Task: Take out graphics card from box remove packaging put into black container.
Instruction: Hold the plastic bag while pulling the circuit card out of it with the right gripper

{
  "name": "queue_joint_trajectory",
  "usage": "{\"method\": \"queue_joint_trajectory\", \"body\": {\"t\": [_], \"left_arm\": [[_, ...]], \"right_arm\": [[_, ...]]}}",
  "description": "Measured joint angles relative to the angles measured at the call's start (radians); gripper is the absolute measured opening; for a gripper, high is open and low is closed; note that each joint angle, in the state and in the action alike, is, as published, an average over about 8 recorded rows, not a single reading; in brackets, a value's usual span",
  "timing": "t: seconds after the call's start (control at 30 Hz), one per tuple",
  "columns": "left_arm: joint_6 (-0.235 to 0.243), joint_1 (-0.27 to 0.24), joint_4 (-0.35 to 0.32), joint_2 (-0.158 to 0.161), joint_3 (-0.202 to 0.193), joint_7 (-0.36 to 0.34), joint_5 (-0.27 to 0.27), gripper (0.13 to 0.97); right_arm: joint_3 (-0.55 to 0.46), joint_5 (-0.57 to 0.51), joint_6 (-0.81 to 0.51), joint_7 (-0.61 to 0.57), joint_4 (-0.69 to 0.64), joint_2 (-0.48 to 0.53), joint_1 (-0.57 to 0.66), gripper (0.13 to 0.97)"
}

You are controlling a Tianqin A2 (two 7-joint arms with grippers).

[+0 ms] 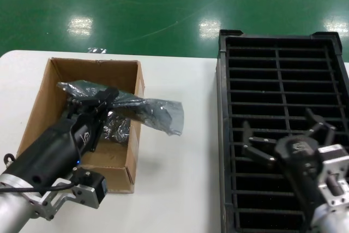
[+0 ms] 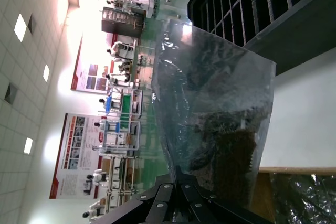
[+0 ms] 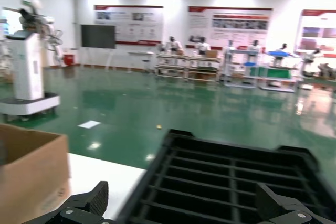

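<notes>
Graphics card (image 1: 117,102), bagged in slippery, crinkly packaging (image 1: 158,110), pinched near its middle by left gripper (image 1: 101,100) fingers over the box (image 1: 133,151); right gripper (image 1: 286,135) fingers spread above black container (image 1: 223,135).

Glossy green floor (image 1: 136,9) — white table (image 1: 180,189)

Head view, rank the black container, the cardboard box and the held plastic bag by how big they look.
1. black container
2. box
3. plastic bag, held by the left gripper
</notes>
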Motion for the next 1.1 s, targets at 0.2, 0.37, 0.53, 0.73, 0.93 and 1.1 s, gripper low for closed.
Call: {"method": "queue_joint_trajectory", "body": {"t": [0.2,0.37,0.53,0.73,0.93,1.1], "left_arm": [[0.0,0.0,0.0,0.0,0.0,0.0,0.0,0.139],[0.0,0.0,0.0,0.0,0.0,0.0,0.0,0.139],[0.0,0.0,0.0,0.0,0.0,0.0,0.0,0.139],[0.0,0.0,0.0,0.0,0.0,0.0,0.0,0.139],[0.0,0.0,0.0,0.0,0.0,0.0,0.0,0.139],[0.0,0.0,0.0,0.0,0.0,0.0,0.0,0.139]], "right_arm": [[0.005,-0.038,-0.075,-0.01,-0.024,-0.034,0.027,0.951],[0.028,-0.064,-0.138,-0.013,-0.038,-0.048,0.041,0.943],[0.036,-0.084,-0.184,-0.015,-0.046,-0.047,0.049,0.909],[0.051,-0.108,-0.227,-0.044,-0.054,-0.062,0.051,0.853],[0.058,-0.123,-0.265,-0.071,-0.062,-0.081,0.057,0.737],[0.051,-0.133,-0.299,-0.08,-0.069,-0.086,0.067,0.644]]}}
